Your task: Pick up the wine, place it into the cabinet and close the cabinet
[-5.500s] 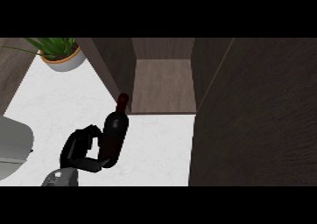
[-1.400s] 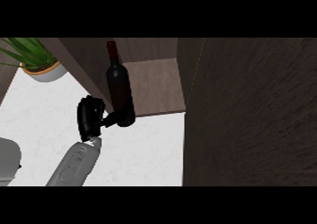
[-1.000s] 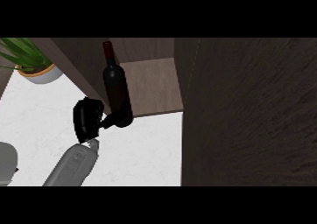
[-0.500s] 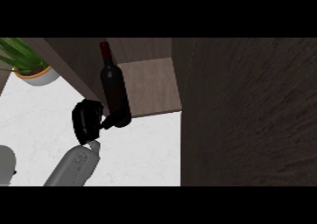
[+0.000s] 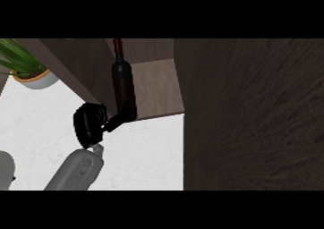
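Head view: left hand (image 5: 91, 125) grasping the wine bottle (image 5: 123, 85), its base over the cabinet shelf (image 5: 158, 89); release and door closing remain.

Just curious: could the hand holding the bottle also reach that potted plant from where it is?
Probably not right now: the left hand is curled round the wine bottle at the cabinet; the plant sits apart, beyond the cabinet's side wall.

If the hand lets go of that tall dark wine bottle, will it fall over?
Probably it could tip: the tall dark wine bottle looks narrow for its height. Being round, it would likely roll. The left hand grips only its base, inside the brown wooden cabinet.
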You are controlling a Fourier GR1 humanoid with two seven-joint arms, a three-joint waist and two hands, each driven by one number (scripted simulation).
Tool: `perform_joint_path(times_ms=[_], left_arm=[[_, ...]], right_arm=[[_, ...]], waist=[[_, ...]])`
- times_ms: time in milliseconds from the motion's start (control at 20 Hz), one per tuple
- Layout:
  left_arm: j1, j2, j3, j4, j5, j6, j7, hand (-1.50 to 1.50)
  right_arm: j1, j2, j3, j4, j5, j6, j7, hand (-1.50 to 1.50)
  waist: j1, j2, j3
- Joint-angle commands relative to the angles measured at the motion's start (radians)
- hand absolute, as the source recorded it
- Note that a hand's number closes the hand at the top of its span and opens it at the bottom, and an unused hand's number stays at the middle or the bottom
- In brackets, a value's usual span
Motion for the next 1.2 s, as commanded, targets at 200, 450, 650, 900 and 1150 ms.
perform_joint_path(times_ms=[200,450,650,900,1150], left_arm=[[-0.191,-0.052,-0.029,0.152,-0.098,-0.114,0.113,-1.50],[-0.201,-0.065,-0.036,0.160,-0.152,-0.154,0.190,-1.50],[-0.198,-0.079,-0.037,0.147,-0.171,-0.168,0.234,-1.50],[-0.219,-0.109,-0.042,0.085,-0.149,-0.151,0.231,-1.50],[-0.228,-0.137,-0.053,0.027,-0.109,-0.155,0.230,-1.50]], right_arm=[[0.000,-0.006,-0.001,-0.032,-0.041,0.003,0.012,-1.50],[0.004,-0.003,0.007,-0.021,-0.024,0.005,0.006,-1.50],[0.021,0.003,0.020,-0.028,-0.041,-0.004,0.020,-1.50],[0.027,-0.007,0.018,-0.039,-0.055,0.005,0.021,-1.50],[0.019,0.004,0.025,-0.018,-0.037,-0.010,0.027,-1.50]], waist=[[-0.050,0.038,-0.020],[-0.037,0.035,-0.021],[-0.027,0.033,-0.023],[-0.025,0.029,-0.026],[-0.012,0.027,-0.027]])
